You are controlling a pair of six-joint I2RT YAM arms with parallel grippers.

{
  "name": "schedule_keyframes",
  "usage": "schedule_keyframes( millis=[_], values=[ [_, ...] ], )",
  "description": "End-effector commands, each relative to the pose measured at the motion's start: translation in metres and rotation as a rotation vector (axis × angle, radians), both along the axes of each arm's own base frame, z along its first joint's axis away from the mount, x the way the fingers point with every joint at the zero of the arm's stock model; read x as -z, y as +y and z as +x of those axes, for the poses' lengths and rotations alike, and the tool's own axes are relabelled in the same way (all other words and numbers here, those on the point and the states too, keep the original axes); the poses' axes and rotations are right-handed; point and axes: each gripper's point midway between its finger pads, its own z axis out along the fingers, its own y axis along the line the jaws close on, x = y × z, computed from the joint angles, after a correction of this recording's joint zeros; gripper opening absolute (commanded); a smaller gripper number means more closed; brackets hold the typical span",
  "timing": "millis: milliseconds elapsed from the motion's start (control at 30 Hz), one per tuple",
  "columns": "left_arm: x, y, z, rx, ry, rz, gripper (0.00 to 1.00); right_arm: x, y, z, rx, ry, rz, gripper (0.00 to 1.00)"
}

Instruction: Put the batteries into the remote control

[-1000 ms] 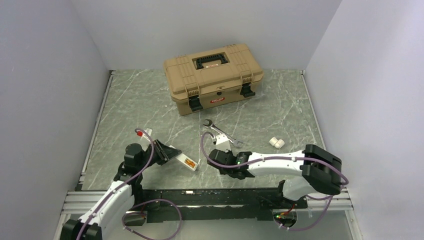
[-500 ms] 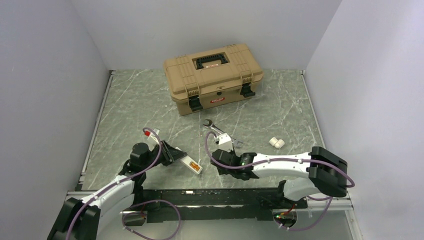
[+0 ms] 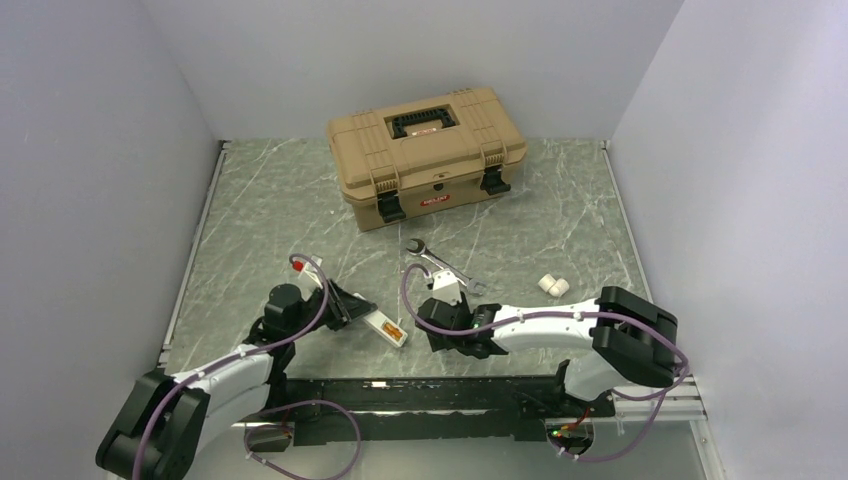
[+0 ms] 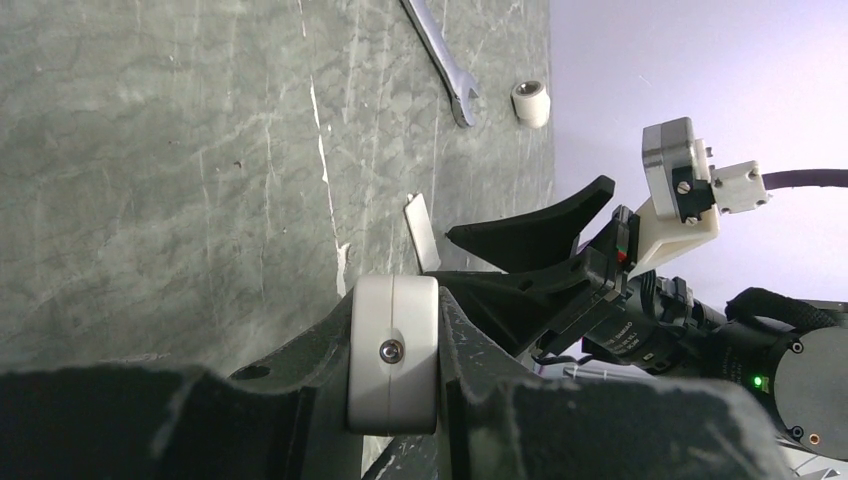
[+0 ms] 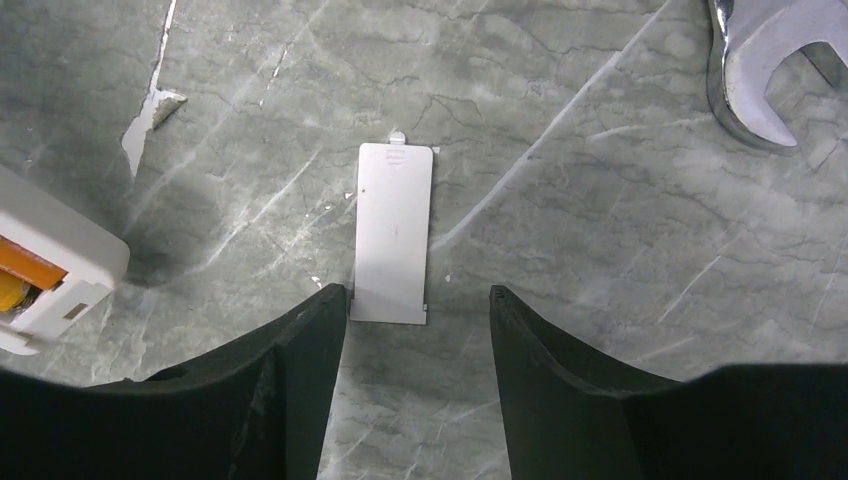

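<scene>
My left gripper (image 3: 345,312) is shut on the remote control (image 3: 385,328), a slim white bar whose orange-brown recess faces up. In the left wrist view its butt end (image 4: 392,365) sits clamped between my fingers. My right gripper (image 5: 415,295) is open and low over the table. The thin white battery cover (image 5: 393,232) lies flat just ahead of its tips, nearer the left one, held by nothing. A corner of the remote control (image 5: 50,265) shows at the left of that view, with orange and yellow in the recess. Batteries are in view there.
A steel wrench (image 3: 440,265) lies just beyond the right gripper (image 3: 430,315), its open end (image 5: 770,60) close by. Two short white cylinders (image 3: 553,286) rest to the right. A closed tan toolbox (image 3: 425,155) stands at the back.
The left gripper has carried the remote control a little rightward and nearer the front edge. The right gripper's jaws have spread and its wrist has shifted slightly left.
</scene>
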Motion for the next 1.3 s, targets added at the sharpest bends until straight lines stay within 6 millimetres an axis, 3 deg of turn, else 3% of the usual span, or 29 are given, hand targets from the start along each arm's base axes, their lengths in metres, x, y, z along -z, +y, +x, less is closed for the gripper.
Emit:
schedule_keyframes(
  millis=[0, 433, 733, 1000, 1133, 1267],
  values=[
    [-0.006, -0.002, -0.001, 0.006, -0.056, -0.032, 0.01, -0.007, 0.015, 0.005, 0.011, -0.002, 0.043, 0.57],
    [-0.004, 0.001, -0.003, -0.007, -0.052, -0.018, 0.01, 0.003, 0.012, 0.0, 0.009, 0.034, 0.003, 0.3],
    [-0.004, -0.001, -0.002, 0.002, -0.047, -0.028, 0.01, -0.007, 0.002, 0.002, 0.035, 0.0, 0.019, 0.24],
    [-0.003, -0.006, -0.001, 0.016, -0.038, -0.038, 0.01, -0.036, 0.001, 0.007, 0.025, -0.054, 0.065, 0.24],
    [-0.005, -0.01, -0.002, 0.029, -0.04, -0.047, 0.0, -0.04, 0.0, 0.007, 0.02, -0.058, 0.073, 0.26],
    [-0.003, -0.011, -0.002, 0.03, -0.035, -0.047, 0.0, -0.032, 0.0, 0.005, 0.034, -0.04, 0.071, 0.49]
  ],
)
